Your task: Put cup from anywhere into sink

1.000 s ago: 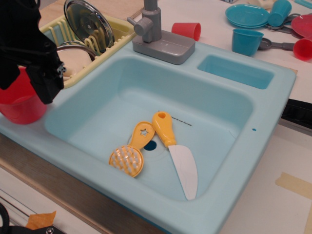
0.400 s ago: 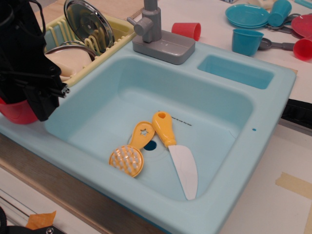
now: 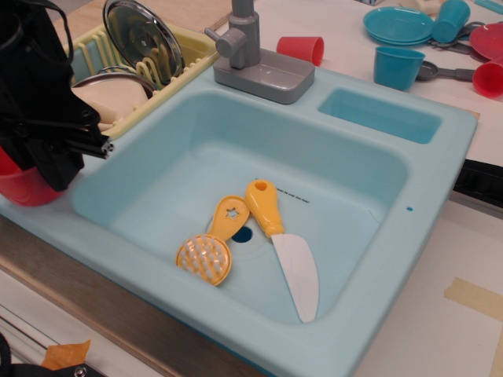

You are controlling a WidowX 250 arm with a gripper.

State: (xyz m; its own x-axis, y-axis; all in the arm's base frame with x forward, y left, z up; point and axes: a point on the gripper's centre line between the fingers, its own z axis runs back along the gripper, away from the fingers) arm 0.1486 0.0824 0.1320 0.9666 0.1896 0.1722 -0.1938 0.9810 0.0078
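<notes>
The red cup point(image 3: 22, 187) stands at the far left, on or just beside the left rim of the light-blue sink point(image 3: 440, 149). Only its lower left part shows. My black gripper point(image 3: 49, 161) is down over the cup and hides its mouth and right side. One fingertip shows outside the cup, but I cannot tell whether the fingers grip the cup. The sink's deep basin lies to the right of the gripper.
A yellow strainer spoon point(image 3: 206, 256) and a yellow-handled toy knife point(image 3: 288, 247) lie in the basin. A grey faucet point(image 3: 255, 59) stands at the back. A yellow dish rack point(image 3: 192, 43) with a lid point(image 3: 141, 35) is behind the gripper. A small red cup point(image 3: 302, 49), a teal cup point(image 3: 397, 67) and teal plates point(image 3: 397, 23) are at the back right.
My gripper has moved down over the red cup. More of the cup is now covered, and it shows lower and further left.
</notes>
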